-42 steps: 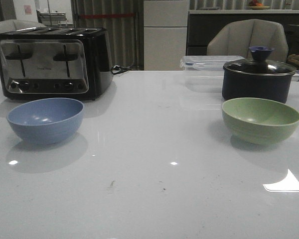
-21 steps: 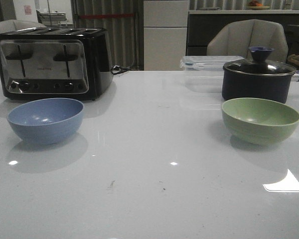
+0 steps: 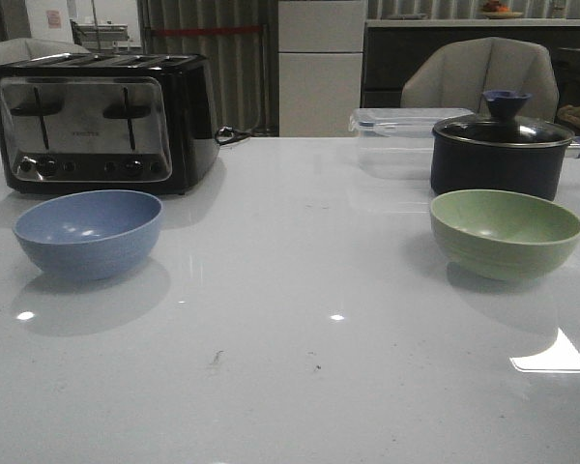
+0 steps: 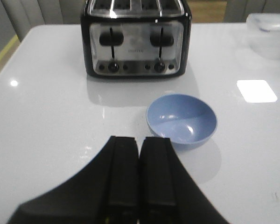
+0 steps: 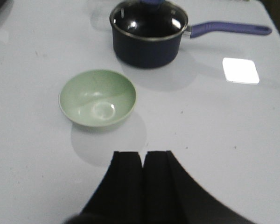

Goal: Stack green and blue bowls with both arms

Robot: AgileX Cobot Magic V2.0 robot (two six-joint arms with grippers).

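Nearest the cameras, the left gripper [image 4: 139,175] and the right gripper [image 5: 142,179] each hang above the glossy white table [image 3: 300,387] with their black fingers pressed together, holding nothing; neither shows in the front view. A little farther out sit the two bowls, well apart: the round, matte dusty-blue bowl [image 3: 88,233] on the left side and the round, matte pale sage-green bowl [image 3: 506,233] on the right, both upright and empty. Behind the blue one stands the black and chrome four-slot toaster [image 3: 101,121]; just behind the green one stands the dark lidded saucepan with a blue handle [image 3: 501,153], with a clear plastic lidded container [image 3: 396,130] beside it.

No stacking appears begun; this reads as the opening reach. Next, each arm would likely need to spread its fingers, descend to its own bowl's rim, and grip without nudging the toaster or saucepan.
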